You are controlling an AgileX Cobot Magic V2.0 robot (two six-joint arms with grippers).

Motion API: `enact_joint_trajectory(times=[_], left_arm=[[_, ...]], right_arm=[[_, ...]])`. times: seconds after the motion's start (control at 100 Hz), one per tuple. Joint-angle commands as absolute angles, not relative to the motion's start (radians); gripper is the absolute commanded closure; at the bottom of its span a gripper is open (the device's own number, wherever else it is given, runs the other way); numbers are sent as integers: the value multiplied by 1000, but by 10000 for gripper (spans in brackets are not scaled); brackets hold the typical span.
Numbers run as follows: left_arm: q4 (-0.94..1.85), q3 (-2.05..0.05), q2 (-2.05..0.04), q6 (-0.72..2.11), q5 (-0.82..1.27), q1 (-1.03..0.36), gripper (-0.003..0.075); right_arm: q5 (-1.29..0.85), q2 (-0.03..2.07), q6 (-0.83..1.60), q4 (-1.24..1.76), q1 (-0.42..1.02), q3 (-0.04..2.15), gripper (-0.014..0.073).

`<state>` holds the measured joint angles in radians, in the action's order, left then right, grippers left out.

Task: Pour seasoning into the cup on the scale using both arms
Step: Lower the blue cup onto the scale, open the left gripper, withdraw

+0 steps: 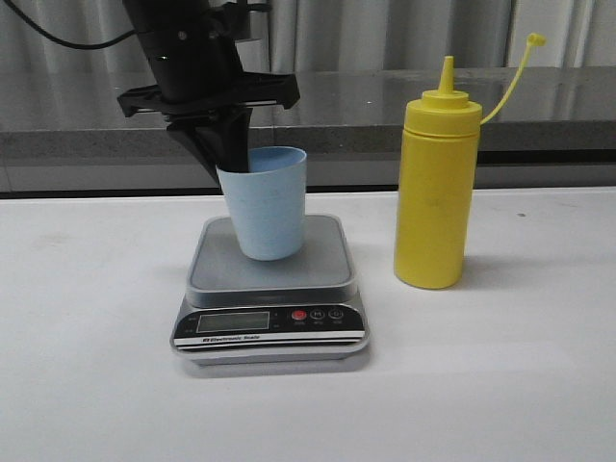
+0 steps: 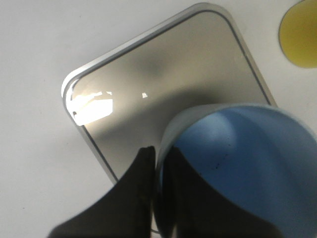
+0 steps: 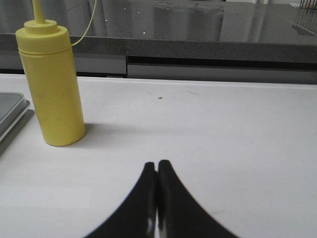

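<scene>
The light blue cup (image 1: 267, 207) stands tilted on the grey plate of the scale (image 1: 269, 269). My left gripper (image 1: 223, 159) is shut on the cup's rim from above, one finger inside and one outside; the left wrist view shows the cup (image 2: 247, 163) pinched between the fingers (image 2: 138, 193) over the scale plate (image 2: 163, 84). The yellow seasoning bottle (image 1: 436, 188) stands upright on the table right of the scale, its cap strap hanging open. In the right wrist view the bottle (image 3: 52, 84) is apart from my right gripper (image 3: 157, 166), which is shut and empty well above the table.
A dark counter ledge (image 1: 539, 106) runs along the back of the white table (image 1: 96, 337). The scale's display and red button (image 1: 298, 315) face the front. The bottle's yellow edge shows in the left wrist view (image 2: 299, 34).
</scene>
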<state>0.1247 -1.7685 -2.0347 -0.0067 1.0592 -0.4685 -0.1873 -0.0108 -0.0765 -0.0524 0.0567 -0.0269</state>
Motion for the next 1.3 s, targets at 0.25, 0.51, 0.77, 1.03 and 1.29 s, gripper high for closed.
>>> enact_joint_trajectory(times=[0.25, 0.51, 0.77, 1.03, 1.29], left_arm=[[108, -1803, -1980, -15, 1026, -475, 740], [108, -1803, -1980, -15, 1014, -475, 740], [105, -1803, -1980, -15, 1008, -475, 740], [103, -1803, -1980, -15, 1003, -475, 681], [107, -1803, -1980, -15, 1005, -475, 269]], right_arm=[[-106, -30, -75, -60, 49, -6, 661], [-106, -30, -75, -60, 49, -6, 661], [-106, -30, -75, -60, 49, -6, 661], [-106, -30, -75, -60, 49, -6, 661], [-106, -30, -75, -60, 49, -6, 661]])
